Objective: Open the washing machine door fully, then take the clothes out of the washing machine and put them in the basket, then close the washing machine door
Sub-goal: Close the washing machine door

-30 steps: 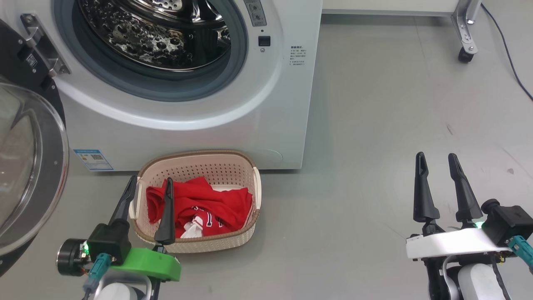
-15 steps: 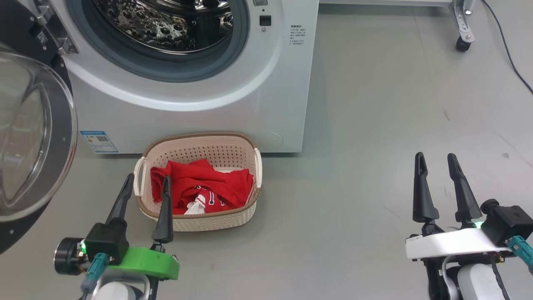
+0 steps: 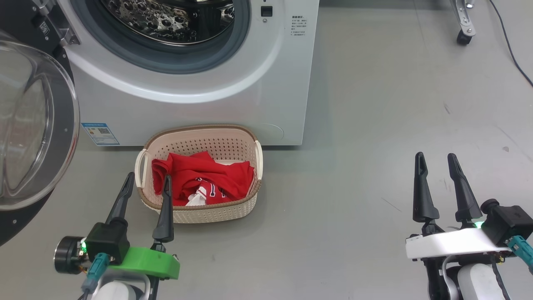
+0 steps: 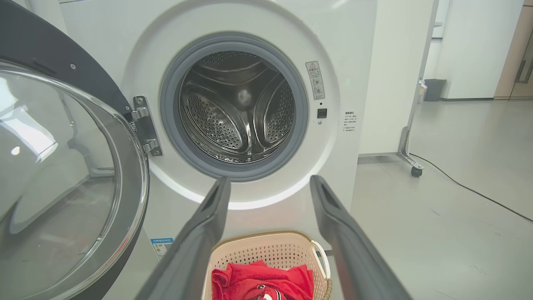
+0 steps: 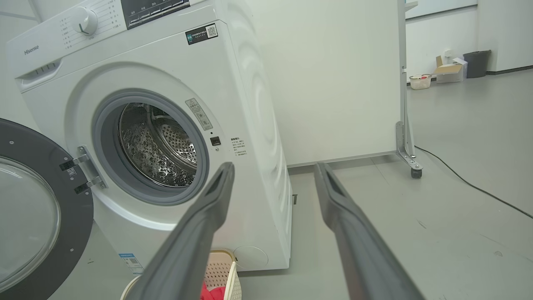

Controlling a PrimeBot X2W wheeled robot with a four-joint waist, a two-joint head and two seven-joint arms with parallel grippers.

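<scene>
Clothes (image 3: 200,183), red, heaped in cream basket (image 3: 208,214) on floor (image 3: 374,125) just before washing machine (image 3: 208,108), set below drum (image 3: 166,21) mouth for short drop. Drum looks empty. Washing machine door (image 3: 25,125) hangs wide at left, likely closing next. Left pincer (image 3: 149,177), right pincer (image 3: 436,156) spread, empty.

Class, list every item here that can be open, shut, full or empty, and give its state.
washing machine door, wide open
washing machine, drum looks empty
basket, upright on the floor, holds the clothes
clothes, crumpled inside the basket
left gripper, open, empty
right gripper, open, empty
</scene>
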